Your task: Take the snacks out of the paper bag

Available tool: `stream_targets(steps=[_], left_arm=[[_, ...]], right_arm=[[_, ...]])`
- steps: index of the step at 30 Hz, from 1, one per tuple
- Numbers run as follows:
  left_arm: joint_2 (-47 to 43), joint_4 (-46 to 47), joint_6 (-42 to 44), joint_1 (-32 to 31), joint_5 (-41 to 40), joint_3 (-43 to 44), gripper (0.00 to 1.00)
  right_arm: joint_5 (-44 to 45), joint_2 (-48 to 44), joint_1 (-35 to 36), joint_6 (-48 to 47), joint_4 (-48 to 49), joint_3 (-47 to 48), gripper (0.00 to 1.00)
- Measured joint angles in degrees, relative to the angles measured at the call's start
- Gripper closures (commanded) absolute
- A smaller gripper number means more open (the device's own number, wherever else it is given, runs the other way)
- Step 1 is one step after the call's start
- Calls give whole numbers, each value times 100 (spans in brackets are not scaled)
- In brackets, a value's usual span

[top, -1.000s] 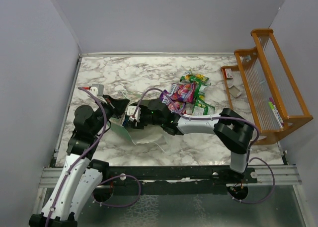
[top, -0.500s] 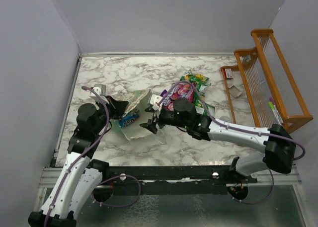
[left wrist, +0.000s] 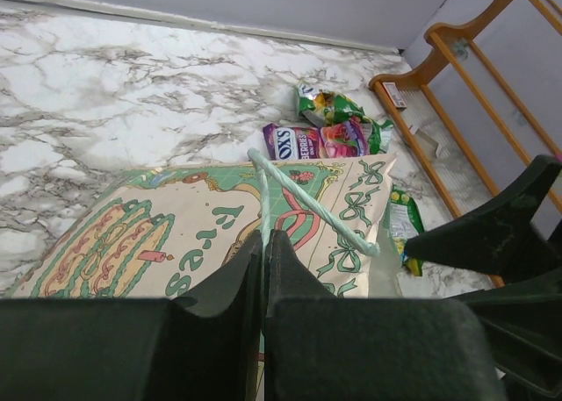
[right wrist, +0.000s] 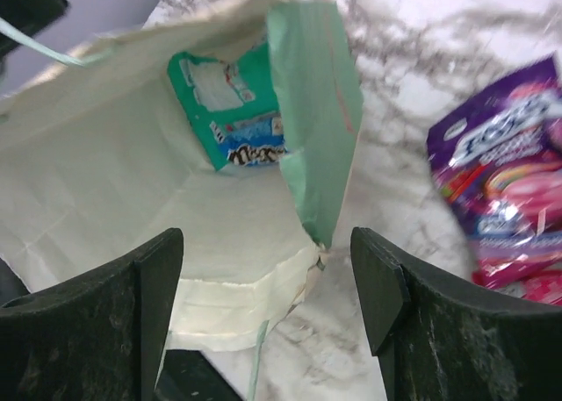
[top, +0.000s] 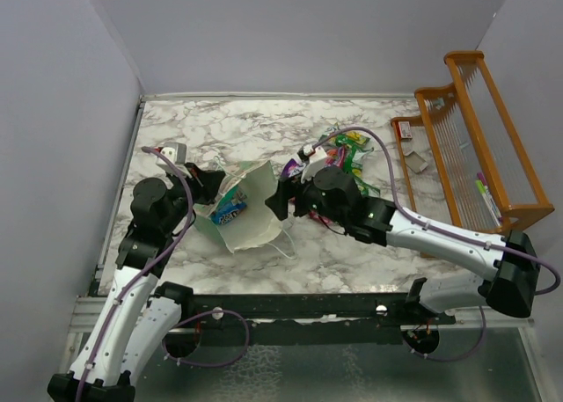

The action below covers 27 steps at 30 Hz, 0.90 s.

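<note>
Retreat is the change: a second ago my right fingers (top: 274, 200) were buried deep in the paper bag (top: 252, 224), and now they have backed clear of it and hang just outside its mouth, spread wide and carrying nothing. Meanwhile my left fingers (left wrist: 264, 265) stay pinched shut on the bag's pale-green handle (left wrist: 309, 204) and hold that side up. The bag, already held up before, still stands tipped with its cream inside gaping toward my right wrist camera.

One blue packet (right wrist: 239, 122) is left lying against the bag's inner wall (teal edge, white panel, the print too blurred to read). The other packets (top: 345, 153) sit heaped on the marble surface (top: 229, 134) behind my right arm, well apart from the bag, with a purple packet (right wrist: 502, 190) at the near edge of that heap.

By my reckoning the job is nearly done, with that single blue packet left, though a fold of the bag could hide another. The held-open mouth gives my right fingers a straight reach in. The risk I see is the thin wall folding over the packet if my left grip sags.
</note>
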Motion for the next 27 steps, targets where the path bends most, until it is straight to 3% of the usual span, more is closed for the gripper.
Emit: stream_targets(steps=[5,8,10,15,21,23,27], left_arm=[[52,-11,44,0,0,48,100],[81,-15,70,0,2,142,100],[87,-13,138,0,4,219,100],[133,-15,299,0,7,400,100],[219,-13,557,0,70,551,100],[348,-20,802,0,258,643,100],[385,-151,1078,0,450,789,100]], right_arm=[[-317,278,-188,1161,120,-378,40],[-487,468,-258,1676,229,-599,59],[-610,507,-278,1937,345,-761,65],[-844,566,-284,2575,625,-990,69],[-1054,758,-286,3305,1093,-1078,86],[-1228,1261,-291,3827,1495,-1176,99],[-1362,1733,-323,4000,1827,-1099,99]])
